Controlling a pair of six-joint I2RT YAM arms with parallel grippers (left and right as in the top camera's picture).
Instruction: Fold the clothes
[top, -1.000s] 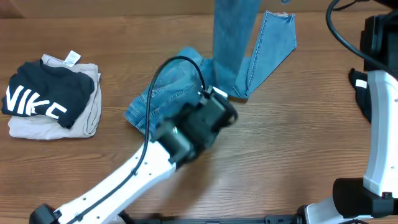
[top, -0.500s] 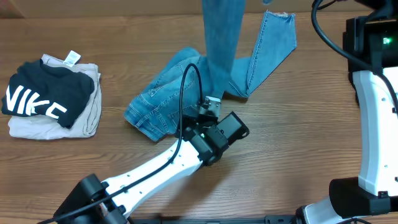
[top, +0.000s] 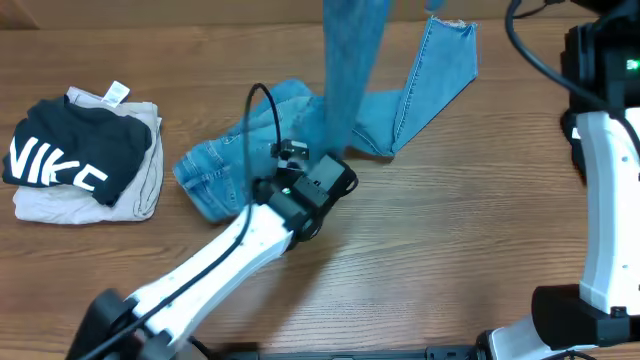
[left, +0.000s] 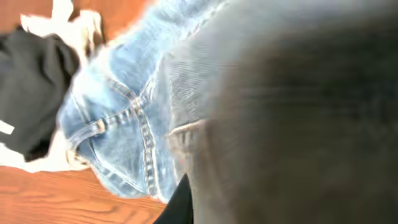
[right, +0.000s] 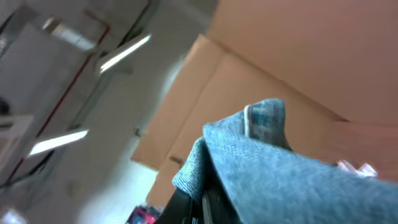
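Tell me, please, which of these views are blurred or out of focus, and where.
Overhead view: sharp, evenly lit, only the lifted leg of the jeans and the moving left arm smeared. Left wrist view: close denim blurs the right side grey; stitched seams at left are readable. Right wrist view: soft throughout, ceiling lights glaring.

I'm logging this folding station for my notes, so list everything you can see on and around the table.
jeans: one, light blue, table centre; one leg lifted out the top of the overhead view, the other flat towards upper right
black top: one, black with white lettering, folded, left
beige garment: one, beige, under the black top
white tag: one, white, top of that pile
table: one, brown wood
left gripper: one, black, shut on the bunched jeans
right gripper: one, dark, shut on a denim fold, seen only from its wrist
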